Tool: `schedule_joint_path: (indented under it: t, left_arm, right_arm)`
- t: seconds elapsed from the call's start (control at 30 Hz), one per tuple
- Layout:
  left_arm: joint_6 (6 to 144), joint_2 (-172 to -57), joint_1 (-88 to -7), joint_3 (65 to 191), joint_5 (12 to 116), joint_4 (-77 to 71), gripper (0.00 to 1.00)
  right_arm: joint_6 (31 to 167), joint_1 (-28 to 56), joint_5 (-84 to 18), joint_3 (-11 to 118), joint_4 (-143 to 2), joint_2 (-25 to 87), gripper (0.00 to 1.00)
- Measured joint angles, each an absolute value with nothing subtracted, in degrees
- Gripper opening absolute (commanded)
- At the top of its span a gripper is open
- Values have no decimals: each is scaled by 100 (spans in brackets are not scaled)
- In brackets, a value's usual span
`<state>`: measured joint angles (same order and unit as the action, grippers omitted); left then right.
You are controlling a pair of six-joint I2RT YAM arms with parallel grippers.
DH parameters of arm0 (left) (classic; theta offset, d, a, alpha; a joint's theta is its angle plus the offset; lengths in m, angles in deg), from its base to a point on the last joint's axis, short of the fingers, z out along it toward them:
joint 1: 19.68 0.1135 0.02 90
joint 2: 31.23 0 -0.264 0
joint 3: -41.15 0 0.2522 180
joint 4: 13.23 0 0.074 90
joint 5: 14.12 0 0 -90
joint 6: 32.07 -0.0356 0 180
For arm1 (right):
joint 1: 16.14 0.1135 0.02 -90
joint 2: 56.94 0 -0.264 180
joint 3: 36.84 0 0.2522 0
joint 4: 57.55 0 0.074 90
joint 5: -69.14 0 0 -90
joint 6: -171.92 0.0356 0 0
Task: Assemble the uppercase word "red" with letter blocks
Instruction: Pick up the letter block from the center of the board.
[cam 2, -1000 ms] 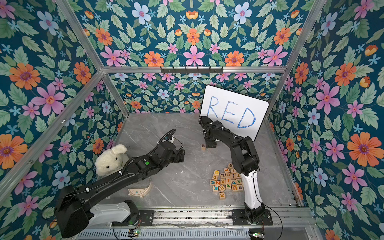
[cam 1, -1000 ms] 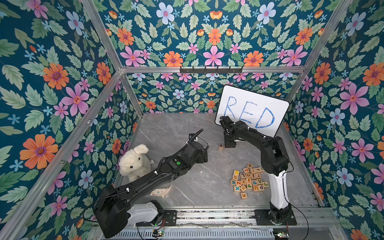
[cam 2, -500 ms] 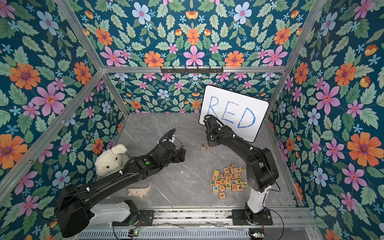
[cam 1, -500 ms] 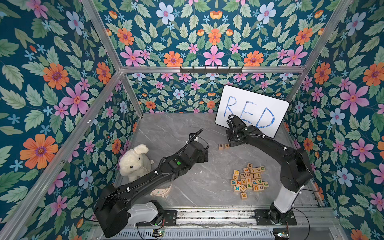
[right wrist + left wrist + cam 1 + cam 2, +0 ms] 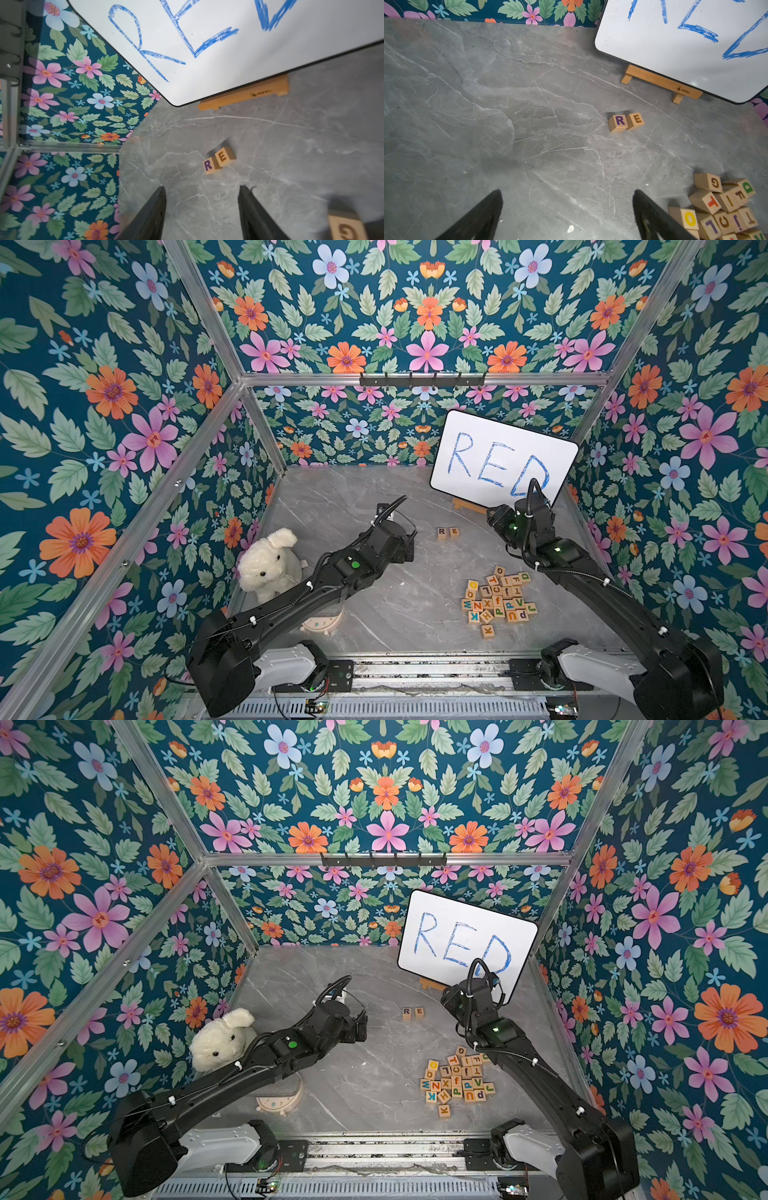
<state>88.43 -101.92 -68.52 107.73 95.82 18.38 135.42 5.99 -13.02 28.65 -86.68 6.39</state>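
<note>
Pale wooden letter blocks make up a two-letter row on the grey marbled worktop. The R block [image 5: 441, 533] [image 5: 618, 123] carries a purple letter. The E block [image 5: 454, 532] [image 5: 635, 120] carries an orange-brown one, sits just against it and is turned slightly out of line. The pair lies ahead of both pincers and between them, clear of each.

The left pincer [image 5: 566, 193] hangs above bare worktop with its jaws spread wide and nothing between them. The right pincer [image 5: 202, 188] is also parted, though less widely, and holds nothing.

The pile of loose blocks [image 5: 498, 599] lies to the right of the left pincer and behind the right pincer, toward the robot's base. The green D block [image 5: 525, 576] [image 5: 747, 187] sits at the edge of the pile, partly under the right arm in the top right view only. Beyond the right pincer stands the whiteboard [image 5: 503, 460], with RED written on it in blue, on its wooden easel [image 5: 662, 83].
</note>
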Motion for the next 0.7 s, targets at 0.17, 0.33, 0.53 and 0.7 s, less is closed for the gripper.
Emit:
schedule_joint_path:
  t: [0.17,0.33,0.53,0.7]
  left_arm:
    - [8915,-10400,-6830,10913,9412,1842,99]
    - [9062,-10404,-6825,10804,8992,1809,95]
    - [9103,-10369,-6821,10491,8275,1440,84]
    - [9239,-10546,-6828,10301,7628,999,77]
  right_arm:
    - [12941,553,-1022,2871,-9718,339,57]
    - [12742,555,-1042,2967,-10588,282,58]
    - [12687,555,-1031,3228,-11613,481,57]
    - [12628,555,-1387,3223,-11960,578,57]
